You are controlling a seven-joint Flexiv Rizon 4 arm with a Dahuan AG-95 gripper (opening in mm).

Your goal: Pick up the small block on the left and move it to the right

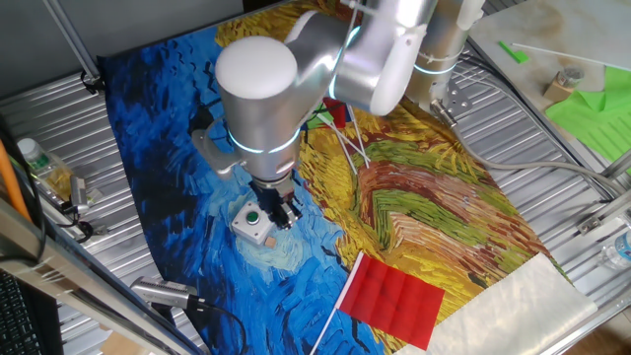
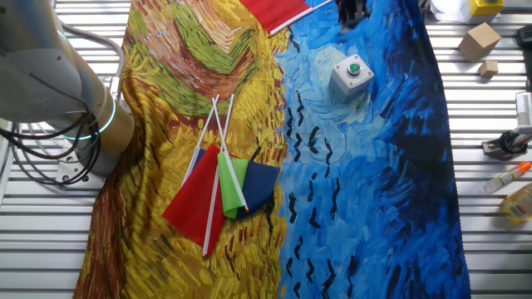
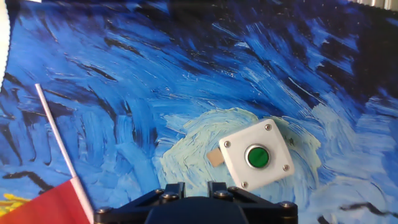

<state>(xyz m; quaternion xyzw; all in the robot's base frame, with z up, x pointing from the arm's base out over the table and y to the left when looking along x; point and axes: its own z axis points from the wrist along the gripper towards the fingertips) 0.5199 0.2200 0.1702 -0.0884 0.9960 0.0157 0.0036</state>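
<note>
The small block [image 3: 215, 157] is a tiny tan cube lying on the blue cloth, touching the left side of a white box with a green round button [image 3: 257, 155]. I can make it out in only one fixed view. My gripper [image 3: 195, 185] hangs above the cloth just short of the block and box, its two black fingers slightly apart with nothing between them. In one fixed view the gripper [image 1: 282, 211] is right beside the white box [image 1: 253, 223]. In the other fixed view only its dark tip [image 2: 350, 10] shows at the top edge, beyond the box [image 2: 352, 76].
A red flag [image 1: 392, 298] on a white stick [image 3: 61, 148] lies near the gripper. A bundle of flags [image 2: 223, 189] lies on the yellow part of the cloth. Cardboard cubes [image 2: 480, 40], bottles and tools sit on the metal table [image 2: 490, 249] beside the cloth.
</note>
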